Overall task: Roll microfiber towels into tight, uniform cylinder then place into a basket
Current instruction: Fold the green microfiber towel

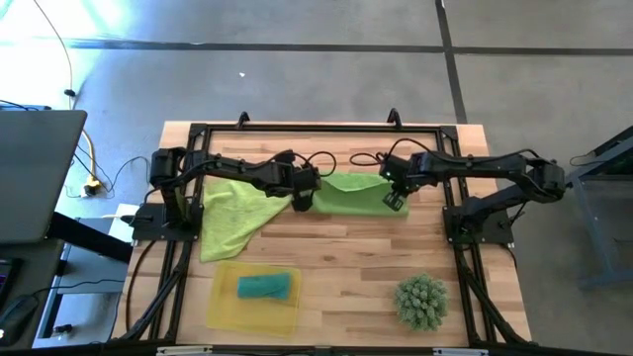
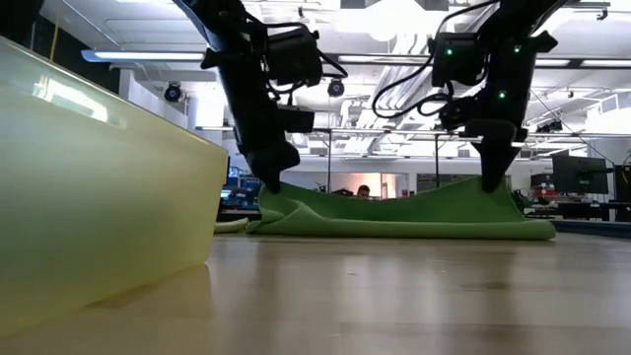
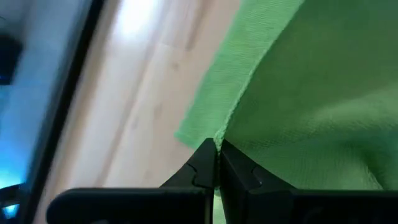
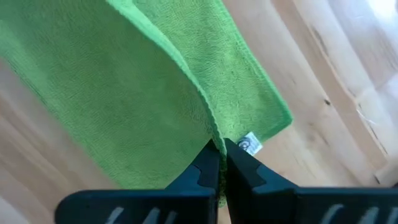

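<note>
A green microfiber towel (image 1: 351,195) lies folded on the wooden table between my two grippers; it also shows in the low view (image 2: 394,217). My left gripper (image 1: 301,201) is shut on its left end, my right gripper (image 1: 395,201) on its right end. A second, lighter green towel (image 1: 232,213) lies spread at the left. The yellow basket (image 1: 226,309) at the near left holds a rolled teal towel (image 1: 267,287). My left gripper pinches the towel's hemmed edge (image 3: 225,127) between its two fingers, from above, pointing down. That end is lifted a little (image 2: 281,193) while the rest lies on the table. My right gripper pinches the towel's upper edge (image 4: 208,127) next to the white label (image 4: 250,144), from above, pointing down. That end is raised (image 2: 493,187); the towel sags slack toward the middle, its lower layer on the table.
A spiky green ball-like plant (image 1: 421,301) sits at the near right. The basket's wall (image 2: 89,187) fills the low view's left. A black frame (image 1: 297,127) runs around the table. Bare wood lies between the towel and the near edge.
</note>
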Action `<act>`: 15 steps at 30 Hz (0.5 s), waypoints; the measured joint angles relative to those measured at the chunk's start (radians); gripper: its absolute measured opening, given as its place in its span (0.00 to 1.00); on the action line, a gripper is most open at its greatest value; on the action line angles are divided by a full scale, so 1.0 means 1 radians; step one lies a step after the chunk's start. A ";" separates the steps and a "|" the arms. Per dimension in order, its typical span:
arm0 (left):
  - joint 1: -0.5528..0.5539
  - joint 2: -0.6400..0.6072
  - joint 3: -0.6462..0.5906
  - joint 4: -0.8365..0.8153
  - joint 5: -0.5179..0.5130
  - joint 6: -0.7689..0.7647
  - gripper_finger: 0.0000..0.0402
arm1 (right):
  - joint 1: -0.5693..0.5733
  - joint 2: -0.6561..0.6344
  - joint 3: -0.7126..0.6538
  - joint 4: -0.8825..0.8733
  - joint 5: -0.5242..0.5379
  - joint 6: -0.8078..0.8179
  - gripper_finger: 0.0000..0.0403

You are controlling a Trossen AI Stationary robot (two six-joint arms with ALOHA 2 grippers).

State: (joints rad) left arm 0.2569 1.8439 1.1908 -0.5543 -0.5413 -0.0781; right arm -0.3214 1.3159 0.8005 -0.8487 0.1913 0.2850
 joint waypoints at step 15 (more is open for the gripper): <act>0.026 0.022 0.000 0.039 0.013 0.046 0.00 | -0.035 0.053 0.000 0.032 0.002 -0.024 0.00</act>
State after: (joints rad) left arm 0.2827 1.8660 1.1908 -0.5156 -0.5279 -0.0318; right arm -0.3561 1.3685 0.8005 -0.8169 0.1938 0.2606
